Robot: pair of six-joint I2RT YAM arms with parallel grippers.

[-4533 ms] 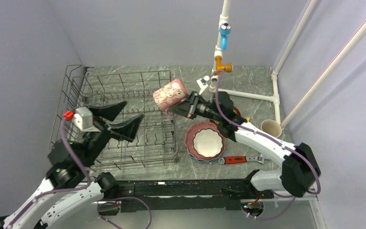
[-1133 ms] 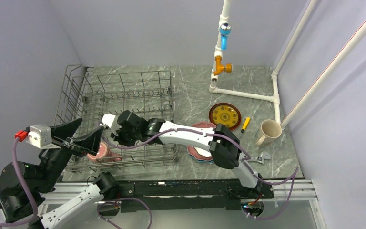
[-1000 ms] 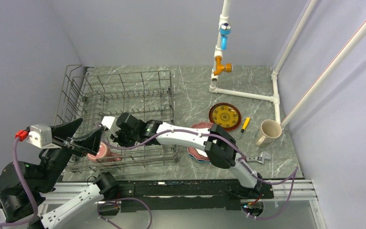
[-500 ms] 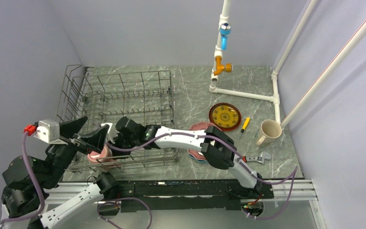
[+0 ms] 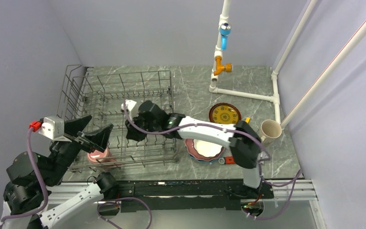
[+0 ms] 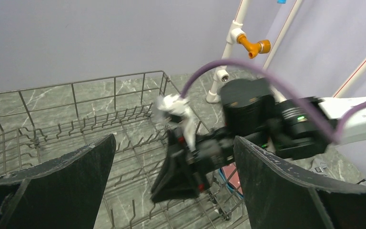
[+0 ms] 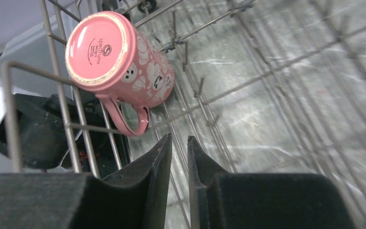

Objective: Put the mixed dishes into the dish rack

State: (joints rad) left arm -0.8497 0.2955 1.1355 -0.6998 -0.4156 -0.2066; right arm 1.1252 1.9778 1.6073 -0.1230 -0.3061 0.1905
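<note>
Right gripper [image 7: 178, 148] is hovering inside the large grey wire dish rack [image 5: 124, 73], fingers barely parted with a thin gap, pinching nothing. Pink patterned ceramic mug [image 7: 119, 71] is lying tilted in the rack's near-left corner, base facing the wrist camera and handle pointing down. It is sitting apart from the right gripper, ahead and to the left of its tips. Left gripper [image 5: 93, 136] is hanging spread wide near the mug, touching nothing.

Top view is showing only part of the mug, since a left finger is covering its upper edge. Red-handled wrench [image 5: 226, 161] is lying half hidden under the right arm. White scalloped bowl [image 5: 205, 147] is sitting in the pink scalloped plate [image 5: 188, 145] on the grey marble counter [image 5: 190, 90]. Left wrist view is showing the right gripper from the front, blurred, and no mug. Right wrist view alone is showing the mug's printed base.
</note>
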